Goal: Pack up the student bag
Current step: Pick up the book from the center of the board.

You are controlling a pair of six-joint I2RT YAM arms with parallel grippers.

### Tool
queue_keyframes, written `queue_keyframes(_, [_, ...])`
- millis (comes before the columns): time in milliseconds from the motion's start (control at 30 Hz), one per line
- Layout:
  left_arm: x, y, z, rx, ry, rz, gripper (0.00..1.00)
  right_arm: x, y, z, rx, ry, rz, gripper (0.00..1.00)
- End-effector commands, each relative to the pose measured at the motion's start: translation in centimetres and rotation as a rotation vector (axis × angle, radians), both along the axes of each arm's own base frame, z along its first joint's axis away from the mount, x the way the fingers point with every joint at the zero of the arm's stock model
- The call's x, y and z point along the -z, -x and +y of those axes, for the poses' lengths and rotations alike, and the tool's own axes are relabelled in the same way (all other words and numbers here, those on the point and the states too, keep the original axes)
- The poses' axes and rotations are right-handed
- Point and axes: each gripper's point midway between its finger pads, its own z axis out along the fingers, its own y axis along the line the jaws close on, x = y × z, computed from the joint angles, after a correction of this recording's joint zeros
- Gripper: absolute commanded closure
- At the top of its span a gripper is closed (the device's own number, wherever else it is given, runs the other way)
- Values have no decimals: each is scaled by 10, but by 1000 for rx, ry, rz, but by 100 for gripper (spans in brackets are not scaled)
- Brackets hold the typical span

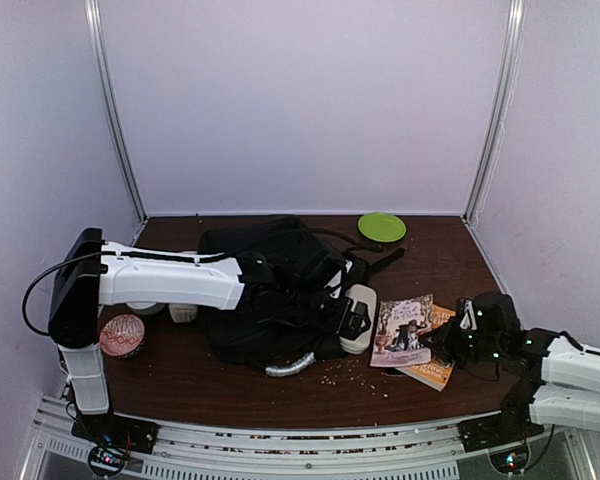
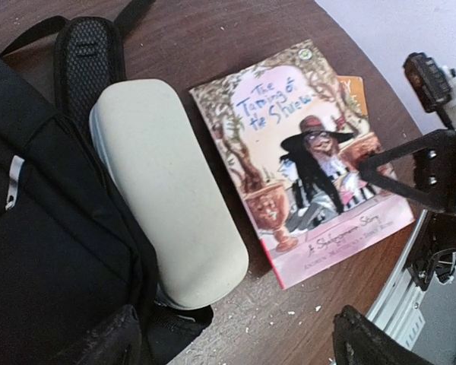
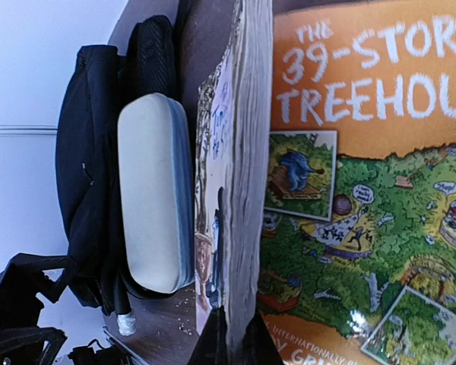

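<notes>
The black student bag point(image 1: 265, 285) lies in the middle of the table, its grey handle point(image 1: 288, 366) toward the front. A beige hard case point(image 1: 358, 318) lies against its right side. My left gripper point(image 2: 235, 344) is open and empty, hovering over the table by the case's point(image 2: 167, 190) near end. A pink book point(image 1: 402, 330) is tilted up over an orange book point(image 1: 435, 372). My right gripper point(image 3: 241, 346) is shut on the right edge of the pink book point(image 3: 213, 129), one finger on its cover and one over the orange book point(image 3: 365, 190).
A green plate point(image 1: 381, 227) sits at the back right. A pink round item point(image 1: 122, 335) lies at the front left by the left arm's base. Crumbs point(image 1: 350, 375) dot the table in front of the bag. White walls close in three sides.
</notes>
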Motion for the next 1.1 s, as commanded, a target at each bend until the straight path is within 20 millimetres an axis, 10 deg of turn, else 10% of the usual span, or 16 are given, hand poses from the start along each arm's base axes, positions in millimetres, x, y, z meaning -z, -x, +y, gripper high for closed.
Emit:
queue_keyframes(0, [-54,-10,15,-57,72,-84,10,-54,-6,-23,55,98,-126,100])
queue_keyframes(133, [-102,-15,33,-106,121,-163,10,-105,-3,-28,3,171,-216,100])
queue_keyframes(467, [-160,-21,77,-116,488,-96,5,-246,31,59,-441,-191,-704,100])
queue_keyframes(1067, [-218,27,88,142,926,-51,2,-265,57,122,-660,-346,-779,100])
